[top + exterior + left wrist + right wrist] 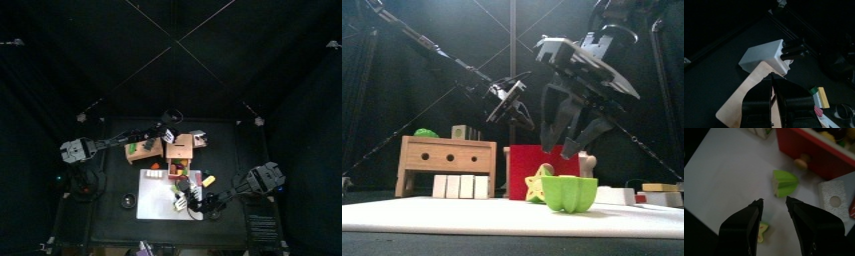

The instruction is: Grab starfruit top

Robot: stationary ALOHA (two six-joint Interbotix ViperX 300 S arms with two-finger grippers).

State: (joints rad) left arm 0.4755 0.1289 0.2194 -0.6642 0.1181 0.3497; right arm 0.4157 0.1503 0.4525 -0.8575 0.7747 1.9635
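The right gripper (572, 128), jaws spread, hangs above the green starfruit top (569, 193) at the white desk (422, 214) front, before the red box (543, 160). It should descend straight, straddling the piece. The left gripper (773, 75) appears pressed together, far back.

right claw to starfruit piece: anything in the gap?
Nothing. In the right wrist view only bare white mat separates the open right claw from the green starfruit piece ahead.
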